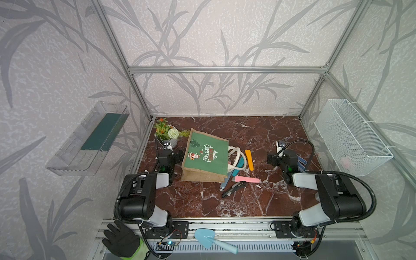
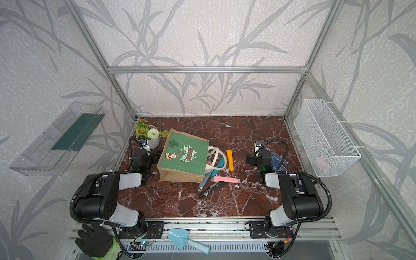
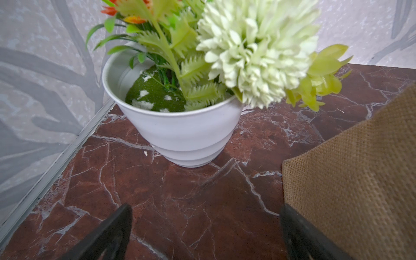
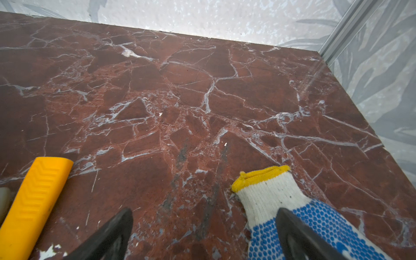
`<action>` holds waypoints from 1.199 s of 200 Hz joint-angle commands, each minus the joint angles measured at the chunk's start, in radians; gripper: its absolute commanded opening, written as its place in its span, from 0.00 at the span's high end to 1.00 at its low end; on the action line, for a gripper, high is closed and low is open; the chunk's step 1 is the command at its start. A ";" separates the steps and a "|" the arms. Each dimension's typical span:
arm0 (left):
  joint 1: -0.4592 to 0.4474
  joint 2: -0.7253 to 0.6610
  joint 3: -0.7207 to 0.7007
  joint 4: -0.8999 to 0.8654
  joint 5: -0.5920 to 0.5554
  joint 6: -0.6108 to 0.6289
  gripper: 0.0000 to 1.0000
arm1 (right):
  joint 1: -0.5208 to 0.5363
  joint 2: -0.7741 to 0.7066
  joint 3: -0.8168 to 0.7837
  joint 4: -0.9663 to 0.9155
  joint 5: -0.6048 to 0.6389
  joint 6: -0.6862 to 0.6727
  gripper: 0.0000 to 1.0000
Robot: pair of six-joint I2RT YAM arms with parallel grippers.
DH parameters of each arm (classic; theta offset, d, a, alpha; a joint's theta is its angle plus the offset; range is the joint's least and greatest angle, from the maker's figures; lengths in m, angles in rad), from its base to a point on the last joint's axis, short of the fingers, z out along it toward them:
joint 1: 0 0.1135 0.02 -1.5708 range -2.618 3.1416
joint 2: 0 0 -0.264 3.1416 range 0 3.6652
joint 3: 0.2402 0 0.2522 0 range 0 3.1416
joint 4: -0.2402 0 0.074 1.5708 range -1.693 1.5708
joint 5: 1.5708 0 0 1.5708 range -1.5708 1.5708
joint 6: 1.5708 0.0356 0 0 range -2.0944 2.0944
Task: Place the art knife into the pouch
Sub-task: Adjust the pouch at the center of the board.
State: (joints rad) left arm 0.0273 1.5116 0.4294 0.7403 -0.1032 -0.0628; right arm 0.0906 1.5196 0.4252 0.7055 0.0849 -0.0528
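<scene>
The pouch (image 1: 206, 155), a tan jute tote with a green "Merry Christmas" side, lies on its side at mid-table, with its white handles (image 1: 236, 155) toward the right; both top views show it (image 2: 183, 155). Several art knives lie at its mouth: orange (image 1: 249, 159), teal (image 1: 239, 166), pink (image 1: 247, 179), black (image 1: 234, 189). My left gripper (image 3: 206, 208) is open over bare marble, between the flower pot and the pouch's jute edge (image 3: 351, 171). On the far right my right gripper (image 4: 204, 211) is open and empty, the orange knife (image 4: 33, 198) to one side.
A white pot of artificial flowers (image 1: 167, 132) stands at the back left, close to my left wrist. A white glove with blue dots (image 4: 292, 213) lies under one right finger. A wire basket (image 1: 351, 137) and a clear shelf (image 1: 90, 139) hang on the side walls.
</scene>
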 commanded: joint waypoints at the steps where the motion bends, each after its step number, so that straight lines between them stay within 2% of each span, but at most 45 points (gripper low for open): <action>1: -0.001 0.004 -0.004 0.023 0.003 0.013 0.01 | -0.002 -0.017 0.023 -0.001 -0.008 0.005 0.01; 88: -0.003 -0.003 -0.012 0.031 0.015 0.020 0.01 | 0.021 -0.012 0.029 -0.007 0.004 -0.015 0.01; 104: -0.012 -0.063 0.006 -0.048 0.039 0.047 0.01 | 0.017 -0.012 0.029 -0.007 -0.002 -0.015 0.01; 122: -0.031 -0.138 0.099 -0.299 0.078 0.059 0.01 | 0.017 -0.014 0.024 -0.001 -0.004 -0.017 0.01; 133: -0.085 -0.162 0.122 -0.356 0.008 0.077 0.01 | 0.023 -0.023 0.052 -0.020 -0.019 -0.027 0.01; 148: -0.151 -0.216 0.132 -0.401 -0.086 0.086 0.01 | 0.031 -0.078 0.145 -0.259 0.027 -0.010 0.01; 176: -0.259 -0.373 0.180 -0.576 -0.261 0.058 0.01 | 0.067 -0.174 0.177 -0.401 0.065 0.040 0.01; 211: -0.367 -0.541 0.252 -0.792 -0.404 -0.065 0.01 | 0.086 -0.272 0.254 -0.622 -0.141 0.246 0.01; 240: -0.434 -0.555 0.335 -0.980 -0.440 -0.123 0.02 | 0.128 -0.274 0.282 -0.773 -0.257 0.327 0.02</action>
State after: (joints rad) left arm -0.3622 0.9577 0.7013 -0.0010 -0.4450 -0.1081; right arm 0.1879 1.2510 0.6888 0.1444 -0.0383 0.1558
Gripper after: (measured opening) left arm 0.984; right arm 0.994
